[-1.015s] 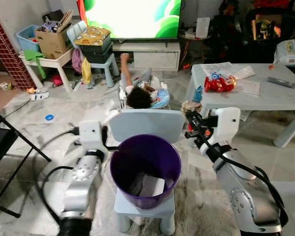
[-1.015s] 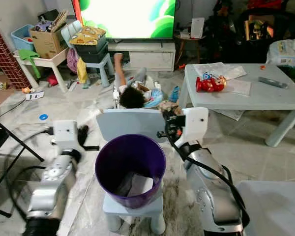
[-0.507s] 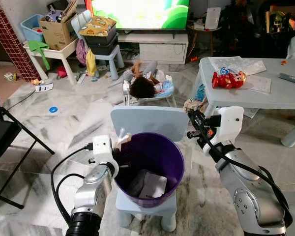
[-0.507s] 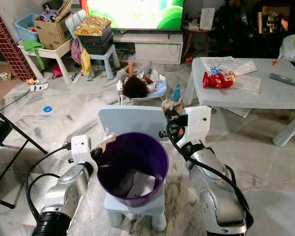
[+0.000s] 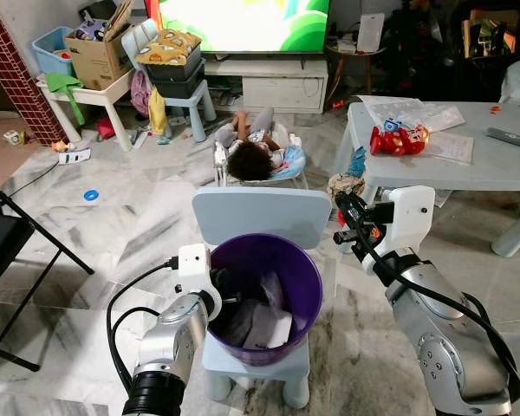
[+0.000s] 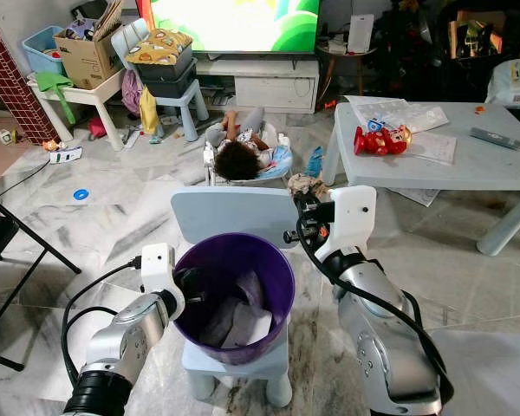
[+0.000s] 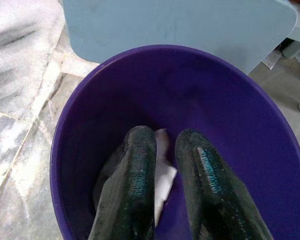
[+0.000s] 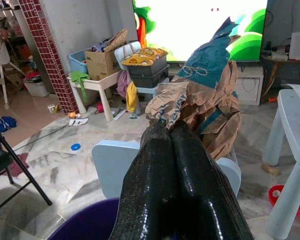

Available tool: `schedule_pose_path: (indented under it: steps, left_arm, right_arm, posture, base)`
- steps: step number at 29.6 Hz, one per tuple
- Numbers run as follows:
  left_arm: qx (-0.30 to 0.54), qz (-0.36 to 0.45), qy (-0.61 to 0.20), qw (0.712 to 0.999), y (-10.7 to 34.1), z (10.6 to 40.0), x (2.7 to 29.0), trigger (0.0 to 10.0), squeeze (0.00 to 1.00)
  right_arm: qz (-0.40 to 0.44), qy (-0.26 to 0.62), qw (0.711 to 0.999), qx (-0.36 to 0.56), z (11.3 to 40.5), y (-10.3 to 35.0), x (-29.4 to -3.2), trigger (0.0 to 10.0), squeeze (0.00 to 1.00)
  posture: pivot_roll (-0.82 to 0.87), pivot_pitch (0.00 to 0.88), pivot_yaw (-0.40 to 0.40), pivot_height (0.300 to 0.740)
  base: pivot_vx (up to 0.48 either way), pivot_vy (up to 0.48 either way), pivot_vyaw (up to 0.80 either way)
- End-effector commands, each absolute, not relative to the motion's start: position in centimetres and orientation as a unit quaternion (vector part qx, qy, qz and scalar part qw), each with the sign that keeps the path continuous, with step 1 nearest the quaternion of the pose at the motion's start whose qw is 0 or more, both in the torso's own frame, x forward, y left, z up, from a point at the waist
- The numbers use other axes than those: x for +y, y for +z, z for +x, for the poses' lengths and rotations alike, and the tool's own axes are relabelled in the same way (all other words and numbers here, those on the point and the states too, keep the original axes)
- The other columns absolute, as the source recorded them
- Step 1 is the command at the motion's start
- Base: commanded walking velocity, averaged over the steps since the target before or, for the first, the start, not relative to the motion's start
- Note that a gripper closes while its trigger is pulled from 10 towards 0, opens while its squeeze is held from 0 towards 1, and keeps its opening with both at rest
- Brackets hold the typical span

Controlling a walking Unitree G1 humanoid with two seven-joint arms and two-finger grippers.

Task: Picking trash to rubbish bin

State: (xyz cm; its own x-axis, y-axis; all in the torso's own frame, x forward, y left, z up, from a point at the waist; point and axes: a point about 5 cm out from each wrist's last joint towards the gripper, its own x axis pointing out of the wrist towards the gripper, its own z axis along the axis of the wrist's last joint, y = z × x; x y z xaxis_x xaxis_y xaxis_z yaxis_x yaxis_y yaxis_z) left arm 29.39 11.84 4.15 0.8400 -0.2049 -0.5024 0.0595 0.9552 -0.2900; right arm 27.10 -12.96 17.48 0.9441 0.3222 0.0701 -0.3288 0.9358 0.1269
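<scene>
A purple bin [image 5: 313, 287] stands on a small pale blue chair [image 5: 260, 212]. My left gripper [image 5: 228, 290] reaches over the bin's left rim, its fingers [image 7: 140, 150] open inside the bin [image 7: 200, 90] with nothing between them. White and lilac paper scraps [image 5: 262, 319] lie on the bin's bottom, one of them [image 7: 163, 171] just below the fingers. To the right of the bin, level with the chair back's right corner, my right gripper [image 5: 347, 211] is shut on a crumpled brown and blue paper bag [image 8: 202, 92].
A child [image 5: 250, 161] sits in a floor seat just behind the chair. A grey table [image 5: 468, 175] with a red toy [image 5: 397, 139] stands at the right. A black folding chair [image 5: 4, 256] is at the left. Boxes and stools clutter the back left.
My left gripper has gone from the bin's left rim down into the bin. The scrap it held at the rim is gone from its fingers. The right arm has stayed put.
</scene>
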Motion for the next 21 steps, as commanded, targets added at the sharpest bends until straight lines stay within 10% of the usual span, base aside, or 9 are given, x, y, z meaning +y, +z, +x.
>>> schedule_pose_path:
  steps: [1,18,19,20,21]
  left_arm:
    - [0.257,-0.114,-0.066,0.957,4.6,29.5,12.3,10.0,1.00]
    - [0.119,-0.021,-0.001,0.993,9.8,23.7,16.3,10.0,1.00]
    - [0.121,-0.021,0.000,0.992,9.8,23.3,16.5,10.0,0.84]
    - [0.128,-0.021,-0.001,0.992,9.7,22.5,16.7,10.0,0.00]
    - [0.137,-0.020,-0.003,0.990,9.6,21.5,17.0,10.0,0.00]
  right_arm:
    - [0.070,0.162,0.984,-0.027,27.0,17.8,-13.0,0.0,0.00]
    - [0.098,0.186,0.977,0.035,29.9,13.1,-10.2,0.0,0.00]
    - [0.097,0.191,0.976,0.041,30.0,12.9,-10.0,0.0,0.00]
    - [0.093,0.199,0.974,0.052,30.2,12.3,-9.5,0.0,0.00]
    - [0.083,0.209,0.972,0.071,30.5,11.6,-8.8,0.0,0.00]
  posture:
    - [-0.02,0.046,-0.002,0.740]
    - [0.16,0.032,-0.021,0.740]
    - [0.16,0.031,-0.024,0.740]
    - [0.18,0.029,-0.033,0.740]
    - [0.19,0.030,-0.038,0.740]
  base:
    - [0.000,0.000,0.00]
    - [0.000,0.000,0.00]
    - [0.000,0.000,0.00]
    - [0.000,0.000,0.00]
    - [0.000,0.000,0.00]
